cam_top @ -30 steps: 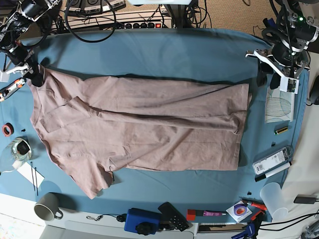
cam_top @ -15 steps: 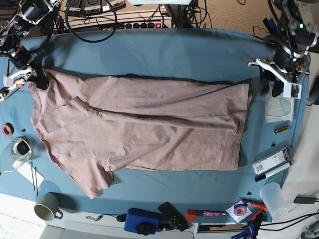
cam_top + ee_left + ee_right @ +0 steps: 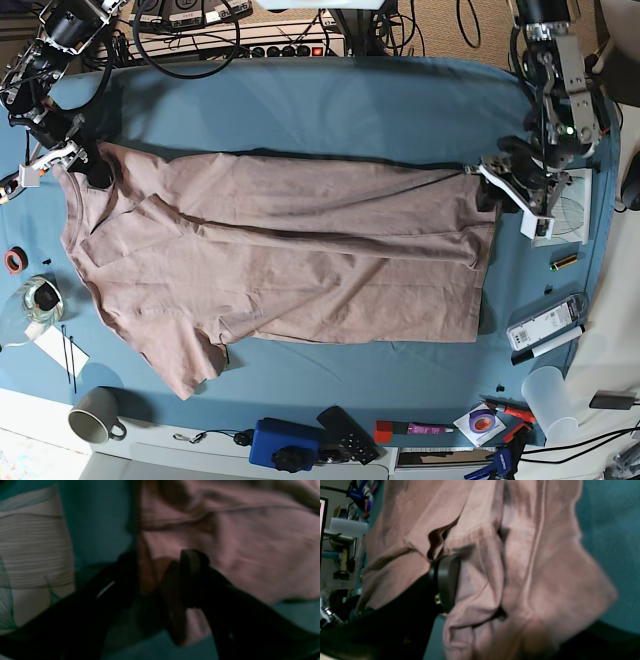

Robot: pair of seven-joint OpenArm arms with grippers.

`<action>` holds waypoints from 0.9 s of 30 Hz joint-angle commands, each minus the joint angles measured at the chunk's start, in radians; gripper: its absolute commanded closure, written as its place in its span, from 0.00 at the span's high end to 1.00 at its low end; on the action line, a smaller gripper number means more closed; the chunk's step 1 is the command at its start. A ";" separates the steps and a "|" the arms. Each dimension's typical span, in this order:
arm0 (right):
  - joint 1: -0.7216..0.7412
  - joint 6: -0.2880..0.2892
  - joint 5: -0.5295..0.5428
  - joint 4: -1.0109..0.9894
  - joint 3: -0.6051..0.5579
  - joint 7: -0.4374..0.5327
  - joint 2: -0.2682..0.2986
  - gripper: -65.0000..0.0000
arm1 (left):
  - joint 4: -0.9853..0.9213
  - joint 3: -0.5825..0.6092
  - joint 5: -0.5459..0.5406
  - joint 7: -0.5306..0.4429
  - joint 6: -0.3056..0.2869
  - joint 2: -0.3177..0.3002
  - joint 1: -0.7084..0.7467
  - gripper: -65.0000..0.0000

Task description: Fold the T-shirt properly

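At the left of the base view the right gripper (image 3: 85, 165) sits on the far shoulder corner of the T-shirt (image 3: 300, 260), beside the neck. Its wrist view shows one dark finger (image 3: 445, 582) resting on top of the pink cloth and the other seemingly under a raised, bunched fold at the bottom of the frame, so the jaws stand wide with a thickness of shirt between them; whether they are actually pinching it I cannot tell. The shirt itself lies spread flat across the middle of the teal table cover (image 3: 330, 110), collar end to the left, hem to the right, with its far long side already turned in over the body and one sleeve splayed toward the near left. It looks light, limp and softly wrinkled: it will probably sag and drag rather than hold any shape, and a single layer may slip out of a shallow pinch, so corners and seamed edges such as shoulder and hem are likely the best places to hold. At the right, the left gripper (image 3: 495, 185) is down at the far hem corner; its blurred wrist view shows the fingers (image 3: 192, 577) parted, straddling the shirt's edge, with the cloth between them not yet clamped.
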 commanded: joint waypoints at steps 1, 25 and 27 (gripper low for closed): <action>-0.006 -0.010 -0.065 -0.001 -0.006 -0.060 0.010 0.44 | -0.006 -0.003 -0.016 0.018 -0.004 -0.010 -0.024 0.45; 0.035 -0.010 -0.061 0.001 -0.006 -0.060 0.023 0.00 | -0.146 -0.003 -0.243 0.352 -0.015 -0.009 -0.091 0.00; 0.044 -0.010 -0.060 0.001 -0.006 -0.061 0.036 0.00 | -0.124 -0.003 -0.230 0.379 -0.014 -0.009 -0.093 0.00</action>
